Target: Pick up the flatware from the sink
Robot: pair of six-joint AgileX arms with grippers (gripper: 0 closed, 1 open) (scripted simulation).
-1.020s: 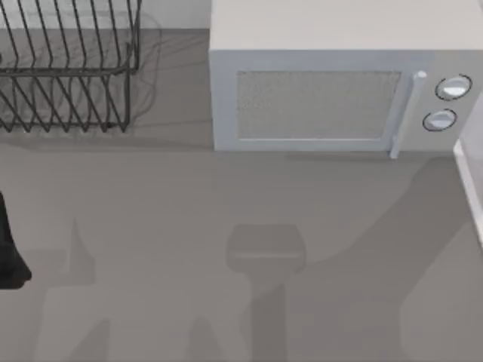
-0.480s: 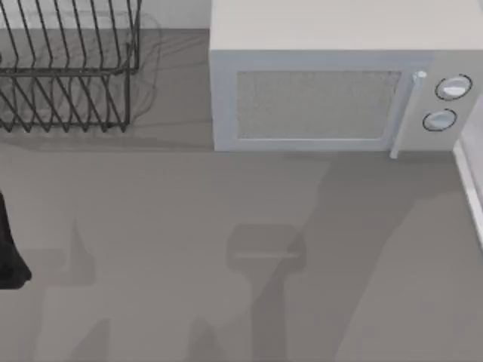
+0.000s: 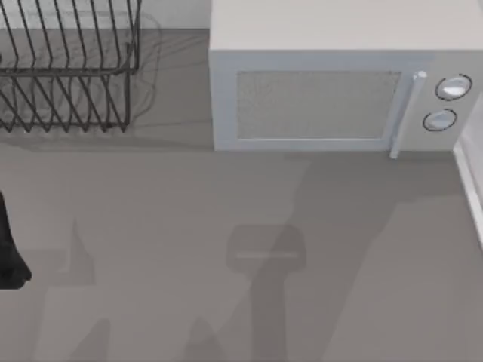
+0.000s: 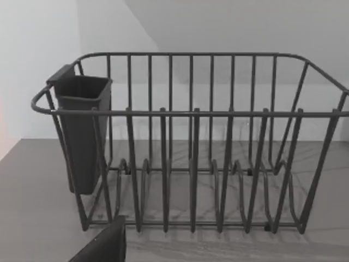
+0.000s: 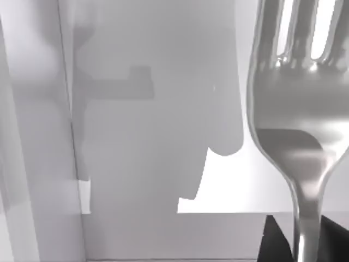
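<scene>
My right wrist view shows the shiny silver metal fork (image 5: 297, 131) close up, tines away from the camera, handle running down between dark parts; whether the fingers grip it I cannot tell. My left arm (image 3: 9, 249) sits parked at the tabletop's (image 3: 189, 211) left edge, facing the black wire dish rack (image 4: 191, 142).

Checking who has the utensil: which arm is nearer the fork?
Right. The fork fills the right wrist view up close, its handle running down toward that camera. The left arm sits at the table's left edge, facing the wire rack.
</scene>
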